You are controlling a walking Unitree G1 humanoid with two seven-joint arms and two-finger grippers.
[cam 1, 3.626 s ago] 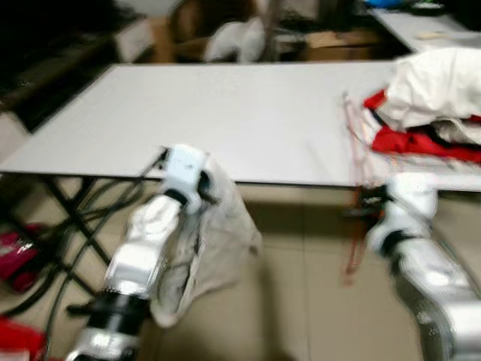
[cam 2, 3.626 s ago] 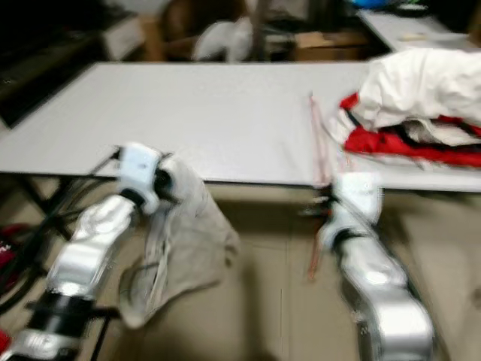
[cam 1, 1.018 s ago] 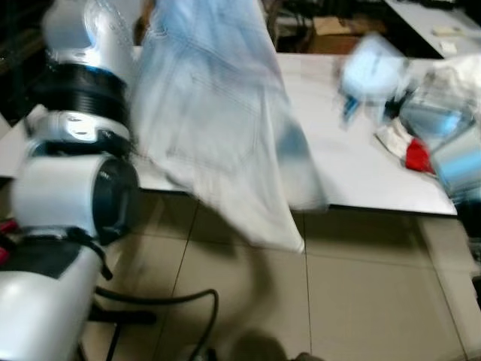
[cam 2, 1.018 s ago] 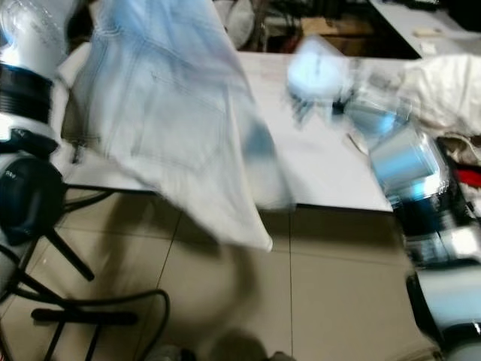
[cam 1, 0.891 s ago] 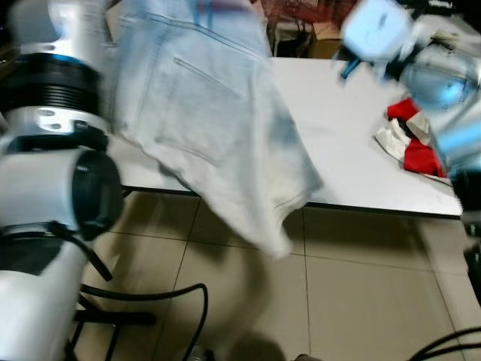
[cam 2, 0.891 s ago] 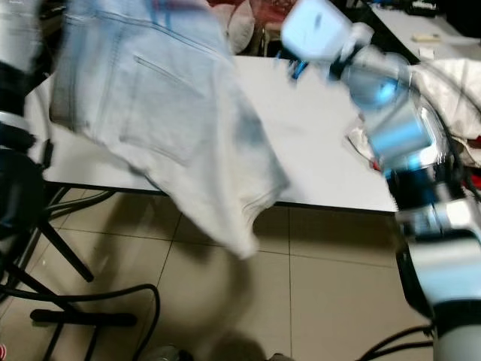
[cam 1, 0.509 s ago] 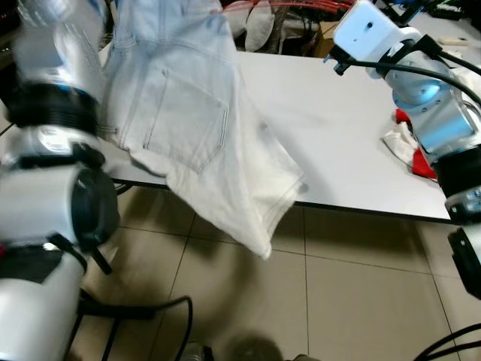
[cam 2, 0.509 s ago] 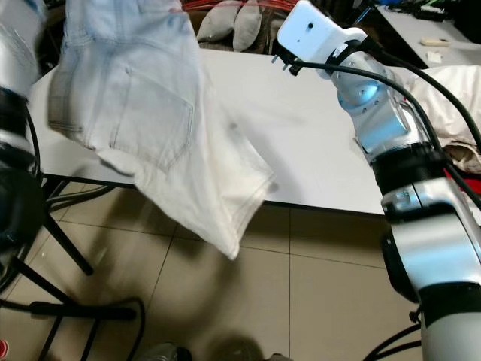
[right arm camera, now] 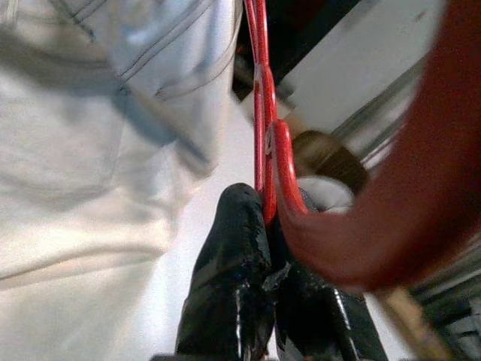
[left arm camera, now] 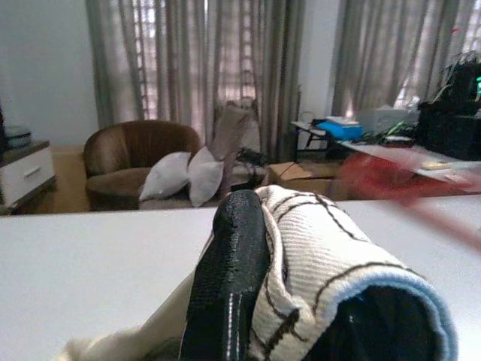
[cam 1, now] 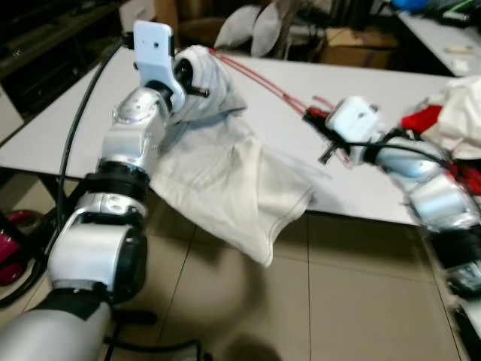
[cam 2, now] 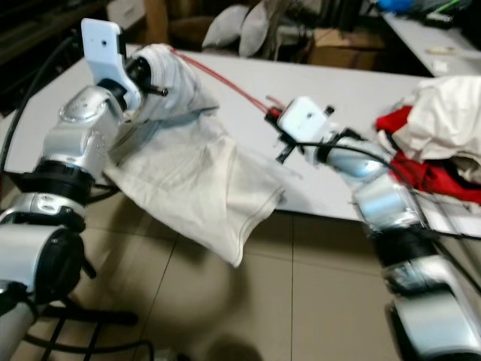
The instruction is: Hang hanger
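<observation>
A pale denim garment [cam 1: 225, 173] is held up at the near edge of the white table [cam 1: 83, 105] and hangs toward the floor. My left gripper [cam 1: 194, 74] is shut on its bunched waistband [left arm camera: 323, 263], held well above the table; one black finger [left arm camera: 225, 286] presses the fabric. A thin red hanger [cam 1: 255, 75] runs from near the waistband through the air to my right gripper [cam 1: 314, 117], which is shut on its far end. The right wrist view has the black fingers [right arm camera: 233, 293] pinched on the red wire [right arm camera: 261, 135] beside the garment [right arm camera: 98, 113].
A pile of white and red clothes [cam 1: 451, 113] sits on the table's right end. Behind the table stand a brown armchair with pillows [left arm camera: 161, 169] and boxes. Tiled floor [cam 1: 338, 301] lies below, with black cables and a stand [cam 2: 68, 316] at my left.
Both arms have come down from a raised hold. The garment, which hung high half a second ago, now hangs lower, in front of the table edge. The head view has also shifted.
</observation>
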